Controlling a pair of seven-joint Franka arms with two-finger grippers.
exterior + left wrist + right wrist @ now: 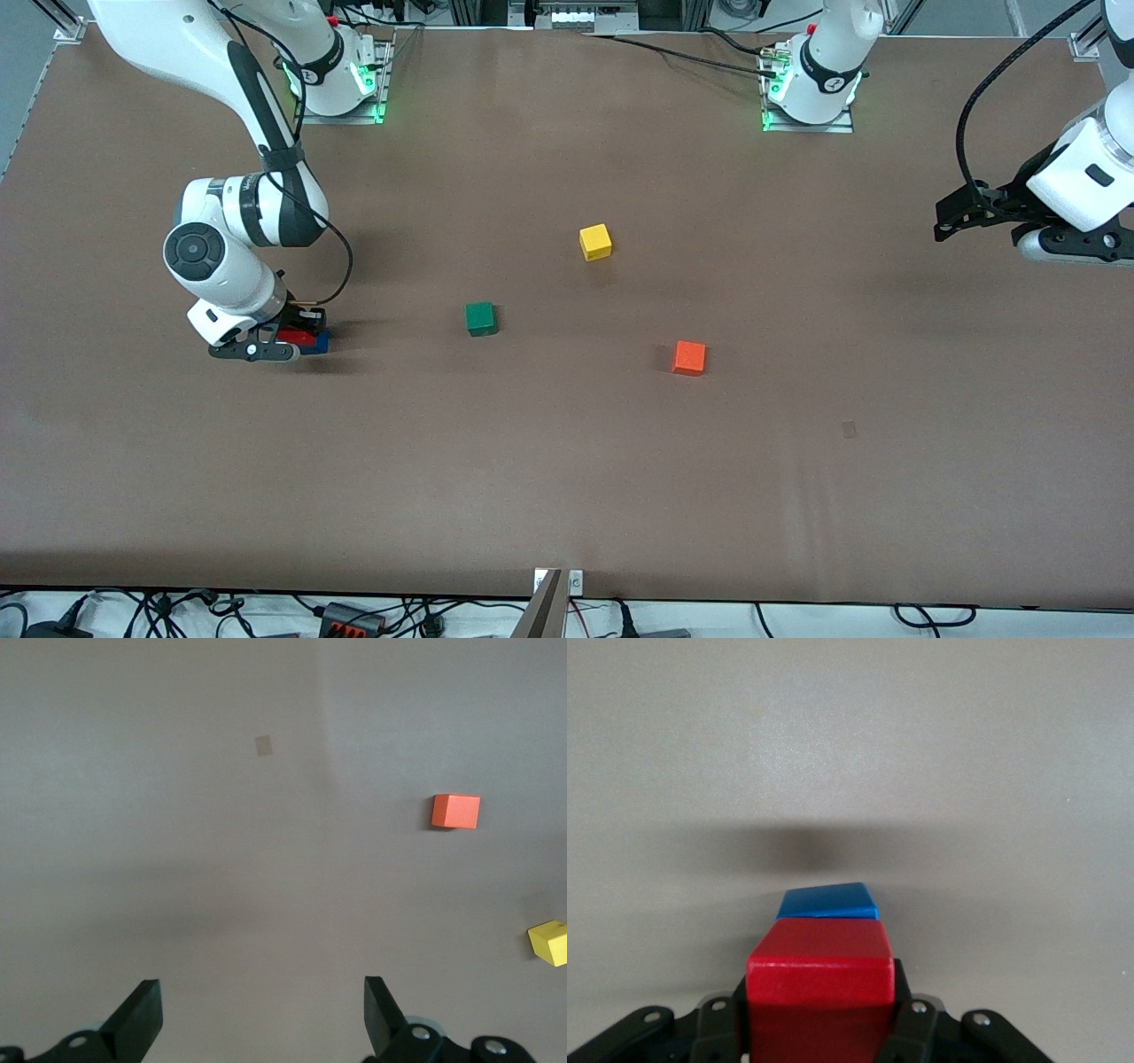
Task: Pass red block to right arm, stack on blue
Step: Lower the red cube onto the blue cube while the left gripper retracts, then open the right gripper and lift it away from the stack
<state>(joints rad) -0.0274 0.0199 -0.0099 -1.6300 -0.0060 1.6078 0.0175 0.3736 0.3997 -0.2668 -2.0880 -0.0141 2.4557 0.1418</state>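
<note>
A: The right gripper (282, 341) is clamping the red block (297, 337) between its fingers, low at the right arm's end of the table, and the block is sitting right over the blue cube (319, 344).

B: From the wrist, the red block (820, 983) is filling the jaws, with a strip of the blue cube (828, 902) peeking out past its top edge. Whether red is actually resting on blue is hard to tell.

A: So the stacking step looks to be in hand. The trick now is squaring the red faces over the blue ones and making sure it is seated before the fingers let go.

B: And opening gently, then lifting straight up, so a finger isn't dragging red off.

A: The left gripper (952, 217) is waiting up at the left arm's end, jaws spread wide and holding nothing.

B: The green cube (480, 319), yellow cube (595, 242) and orange cube (689, 357) are sitting well apart mid-table, out of the way.
</note>
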